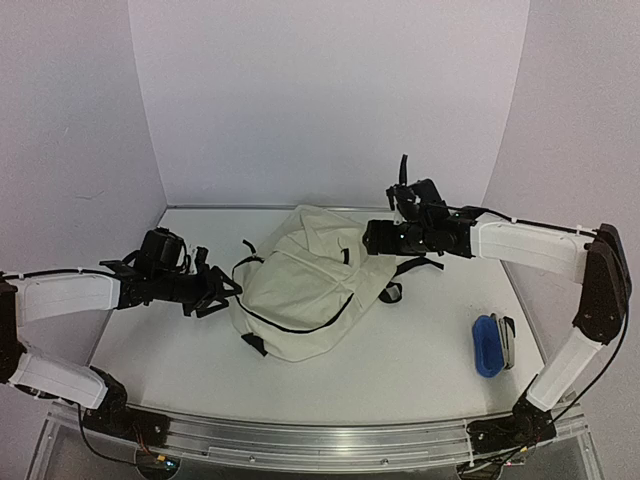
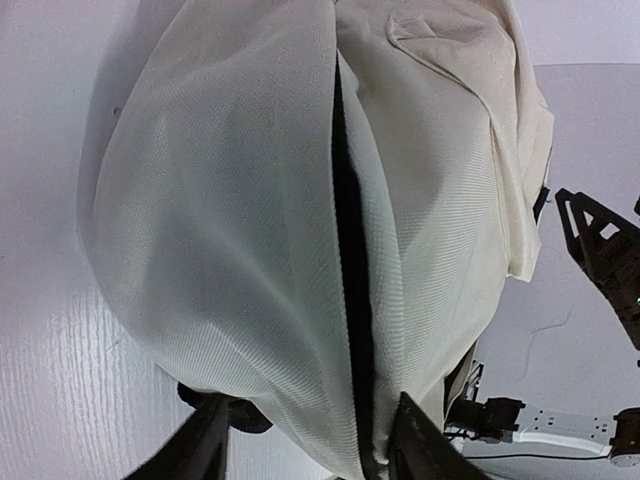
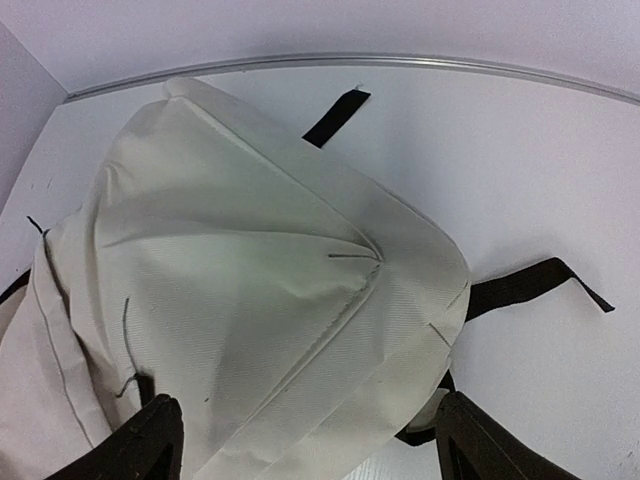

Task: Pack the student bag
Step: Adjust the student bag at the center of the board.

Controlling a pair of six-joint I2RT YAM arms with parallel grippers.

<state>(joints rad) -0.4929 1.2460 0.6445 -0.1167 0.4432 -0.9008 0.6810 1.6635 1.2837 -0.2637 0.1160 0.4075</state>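
Left claw [image 2: 305, 430] and right claw [image 3: 305, 420] both spread, cream student bag [image 1: 305, 280] lying bulged, black zipper [image 2: 350, 260] slightly parted

The bag [image 1: 305, 285] lies on the table [image 1: 420, 355] at its middle, between the two grippers. The left gripper [image 1: 222, 290] is just beside the bag's left side, above the table. The right gripper [image 1: 372, 238] is at the bag's right rear corner, above it. One strap [image 1: 412, 265] sticks out from under the bag on the right, another [image 1: 250, 250] at its left rear. A case [image 1: 486, 345] lies on the table well right of the bag, toward the front, near the right arm's base.
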